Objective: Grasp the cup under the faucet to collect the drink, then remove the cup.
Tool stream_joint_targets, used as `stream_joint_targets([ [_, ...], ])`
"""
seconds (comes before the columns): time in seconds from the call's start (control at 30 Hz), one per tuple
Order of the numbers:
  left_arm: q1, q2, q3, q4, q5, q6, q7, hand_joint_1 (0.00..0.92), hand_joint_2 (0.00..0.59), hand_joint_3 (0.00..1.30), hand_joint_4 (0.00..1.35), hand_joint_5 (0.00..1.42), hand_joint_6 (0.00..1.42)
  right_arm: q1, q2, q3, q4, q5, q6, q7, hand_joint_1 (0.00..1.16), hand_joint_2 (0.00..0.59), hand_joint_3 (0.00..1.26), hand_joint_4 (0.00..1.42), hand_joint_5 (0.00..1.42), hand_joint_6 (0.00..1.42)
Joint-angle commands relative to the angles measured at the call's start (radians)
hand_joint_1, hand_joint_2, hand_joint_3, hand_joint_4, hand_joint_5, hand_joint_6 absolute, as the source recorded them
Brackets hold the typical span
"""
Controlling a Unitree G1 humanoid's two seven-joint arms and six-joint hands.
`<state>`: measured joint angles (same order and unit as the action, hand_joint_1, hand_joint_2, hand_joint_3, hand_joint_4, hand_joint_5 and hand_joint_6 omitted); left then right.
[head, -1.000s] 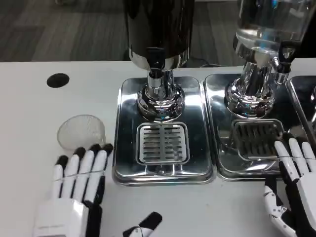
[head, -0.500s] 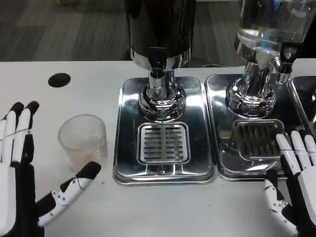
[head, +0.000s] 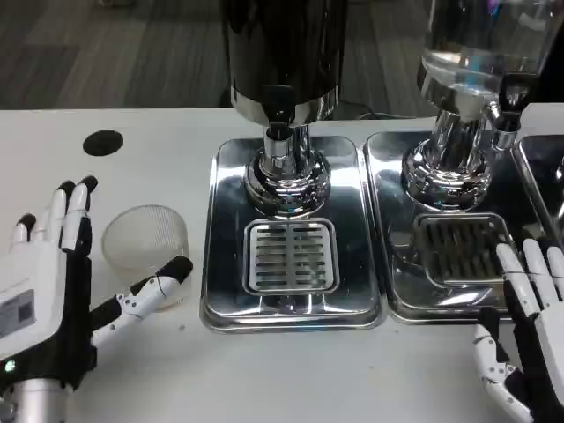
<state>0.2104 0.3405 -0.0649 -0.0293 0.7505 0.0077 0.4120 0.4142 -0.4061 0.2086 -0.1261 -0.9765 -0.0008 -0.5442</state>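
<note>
A clear ribbed plastic cup (head: 145,242) stands upright on the white table, left of the middle drip tray (head: 291,238). My left hand (head: 53,291) is open beside it, palm turned toward the cup. The fingers rise on the cup's left and the thumb reaches under its near right side, close to it or touching; I cannot tell which. The dark dispenser's faucet (head: 278,110) hangs over the tray's grate (head: 291,256), where no cup stands. My right hand (head: 529,330) lies open at the lower right, fingers over the near edge of the right tray.
A second dispenser with a clear tank (head: 480,44) stands on the right drip tray (head: 397,229). A black round hole (head: 103,143) marks the table at far left. Bare white table lies along the front edge between my hands.
My left hand has moved left and forward, closing in around the cup, with the thumb now by its near right side. The right hand has barely shifted.
</note>
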Motion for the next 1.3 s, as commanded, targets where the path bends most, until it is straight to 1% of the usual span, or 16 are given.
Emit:
stream_joint_targets([
  [0.03, -0.051, 0.001, 0.001, 0.046, -0.016, 0.033, -0.037, 0.024, 0.024, 0.06, 0.0, 0.12, 0.07, 0.009, -0.008, -0.009, -0.005, 0.005, -0.01, 0.002, 0.0, 0.534, 0.08, 0.0, 0.0, 0.0],
  [0.1, -0.082, 0.001, 0.003, 0.073, -0.023, 0.049, -0.053, 0.031, 0.024, 0.06, 0.0, 0.13, 0.09, 0.008, -0.008, -0.009, -0.006, 0.007, -0.01, 0.005, 0.0, 0.534, 0.08, 0.0, 0.0, 0.0],
  [0.27, -0.151, -0.002, -0.02, 0.114, -0.013, 0.093, -0.087, 0.05, 0.025, 0.07, 0.0, 0.15, 0.12, 0.007, -0.008, -0.007, 0.001, 0.011, -0.016, 0.009, 0.0, 0.535, 0.08, 0.0, 0.0, 0.0],
  [0.37, -0.187, -0.005, -0.04, 0.143, -0.013, 0.116, -0.112, 0.044, 0.021, 0.07, 0.0, 0.16, 0.13, 0.004, -0.008, -0.006, 0.004, 0.012, -0.018, 0.009, 0.0, 0.535, 0.08, 0.0, 0.0, 0.0],
  [0.43, -0.204, -0.003, -0.053, 0.157, -0.016, 0.127, -0.13, 0.011, 0.015, 0.07, 0.0, 0.17, 0.14, 0.004, -0.008, -0.007, 0.005, 0.013, -0.02, 0.009, 0.0, 0.534, 0.08, 0.0, 0.0, 0.0],
  [0.57, -0.226, -0.003, -0.085, 0.182, -0.013, 0.139, -0.163, 0.0, 0.013, 0.08, 0.0, 0.17, 0.15, 0.001, -0.01, -0.013, 0.015, 0.028, -0.026, 0.009, 0.0, 0.523, 0.09, 0.0, 0.0, 0.0],
  [0.7, -0.224, -0.003, -0.109, 0.199, 0.007, 0.165, -0.169, 0.001, 0.012, 0.1, 0.0, 0.21, 0.23, -0.008, -0.01, -0.013, 0.034, 0.036, -0.032, 0.008, 0.0, 0.52, 0.1, 0.0, 0.0, 0.0],
  [0.77, -0.229, 0.0, -0.11, 0.206, 0.006, 0.176, -0.173, 0.024, 0.026, 0.12, 0.01, 0.25, 0.28, -0.014, -0.01, -0.011, 0.04, 0.037, -0.034, 0.009, 0.0, 0.519, 0.1, 0.0, 0.0, 0.0],
  [0.83, -0.232, 0.004, -0.114, 0.202, 0.011, 0.19, -0.173, 0.06, 0.037, 0.15, 0.05, 0.3, 0.35, -0.02, -0.01, -0.009, 0.045, 0.038, -0.036, 0.01, 0.0, 0.519, 0.11, 0.0, 0.0, 0.0],
  [0.97, -0.234, 0.005, -0.121, 0.187, 0.021, 0.216, -0.166, 0.15, 0.058, 0.22, 0.18, 0.44, 0.52, -0.028, -0.009, -0.009, 0.053, 0.045, -0.039, 0.01, 0.0, 0.519, 0.11, 0.0, 0.0, 0.0],
  [1.03, -0.24, 0.006, -0.125, 0.186, 0.026, 0.234, -0.17, 0.202, 0.075, 0.27, 0.25, 0.52, 0.66, -0.033, -0.008, -0.008, 0.059, 0.048, -0.043, 0.01, 0.0, 0.519, 0.12, 0.0, 0.0, 0.0],
  [1.1, -0.249, 0.008, -0.133, 0.187, 0.033, 0.253, -0.179, 0.233, 0.081, 0.33, 0.31, 0.59, 0.81, -0.031, -0.007, -0.007, 0.059, 0.05, -0.05, 0.006, 0.0, 0.519, 0.12, 0.0, 0.0, 0.0],
  [1.17, -0.257, 0.009, -0.144, 0.189, 0.044, 0.272, -0.185, 0.282, 0.101, 0.41, 0.39, 0.69, 0.99, -0.024, -0.007, -0.002, 0.044, 0.042, -0.057, 0.0, 0.0, 0.519, 0.12, 0.0, 0.0, 0.0],
  [1.2, -0.259, 0.008, -0.148, 0.19, 0.051, 0.28, -0.182, 0.34, 0.104, 0.46, 0.43, 0.76, 1.08, -0.022, -0.005, -0.001, 0.037, 0.041, -0.06, -0.002, 0.0, 0.519, 0.12, 0.0, 0.0, 0.0],
  [1.23, -0.261, 0.006, -0.153, 0.191, 0.055, 0.286, -0.178, 0.406, 0.089, 0.51, 0.48, 0.81, 1.16, -0.023, -0.002, 0.0, 0.031, 0.042, -0.063, -0.001, 0.0, 0.519, 0.12, 0.0, 0.0, 0.0],
  [1.3, -0.264, -0.001, -0.161, 0.192, 0.062, 0.297, -0.163, 0.509, 0.06, 0.57, 0.56, 0.87, 1.25, -0.026, 0.002, 0.002, 0.026, 0.044, -0.067, 0.003, 0.0, 0.519, 0.13, 0.0, 0.0, 0.0],
])
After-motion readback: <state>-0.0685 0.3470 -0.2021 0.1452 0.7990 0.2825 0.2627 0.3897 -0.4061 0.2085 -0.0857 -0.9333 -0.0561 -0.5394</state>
